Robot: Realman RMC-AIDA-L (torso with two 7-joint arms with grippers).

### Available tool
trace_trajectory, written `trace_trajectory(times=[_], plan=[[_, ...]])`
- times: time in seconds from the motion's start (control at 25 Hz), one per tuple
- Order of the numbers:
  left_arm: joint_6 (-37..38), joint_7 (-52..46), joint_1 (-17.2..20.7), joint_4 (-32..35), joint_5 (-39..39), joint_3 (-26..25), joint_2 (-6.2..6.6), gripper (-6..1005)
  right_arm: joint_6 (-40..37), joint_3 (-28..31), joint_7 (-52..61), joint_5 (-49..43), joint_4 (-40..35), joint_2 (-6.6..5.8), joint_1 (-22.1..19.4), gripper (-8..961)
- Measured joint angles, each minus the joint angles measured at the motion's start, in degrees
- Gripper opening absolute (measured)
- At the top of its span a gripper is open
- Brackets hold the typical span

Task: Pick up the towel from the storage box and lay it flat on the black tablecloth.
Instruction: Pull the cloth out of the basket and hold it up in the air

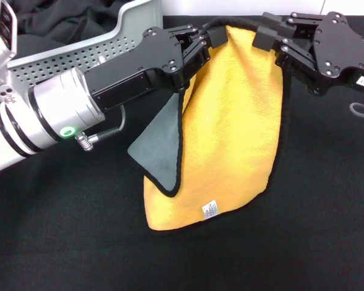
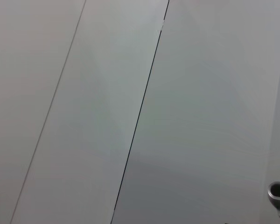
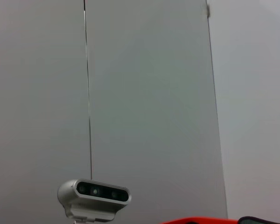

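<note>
The towel (image 1: 230, 133) hung long-axis vertical between the left gripper (image 1: 207, 37) and right gripper (image 1: 268, 36), the left clamped on a top corner, the right still closing on the other, above the black tablecloth (image 1: 315, 230).

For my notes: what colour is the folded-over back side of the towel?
Grey, with a dark trim, on the towel; the head view shows it best.

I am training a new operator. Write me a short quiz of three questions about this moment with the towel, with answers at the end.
1. True or false: the towel lies flat on the black tablecloth.
2. Which holds the towel's top edge? A) left gripper only B) right gripper only C) both
3. Fill in: the folded-over corner shows the towel's ____ reverse.

Key
1. False; it hangs from the left gripper, in front of the storage box.
2. A; the right gripper is still closing on its corner.
3. Grey.
</note>
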Motion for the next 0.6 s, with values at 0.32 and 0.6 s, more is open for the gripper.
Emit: trace_trajectory(times=[0.32,0.6], plan=[[-0.06,0.11,-0.09,-0.18,-0.14,-0.09,-0.02,84,-0.08,0.11,0.08,-0.34,0.16,-0.09,0.13,134],[-0.1,0.46,-0.09,-0.21,-0.17,0.04,0.04,90,-0.19,0.09,-0.2,-0.73,0.15,-0.27,0.24,127]])
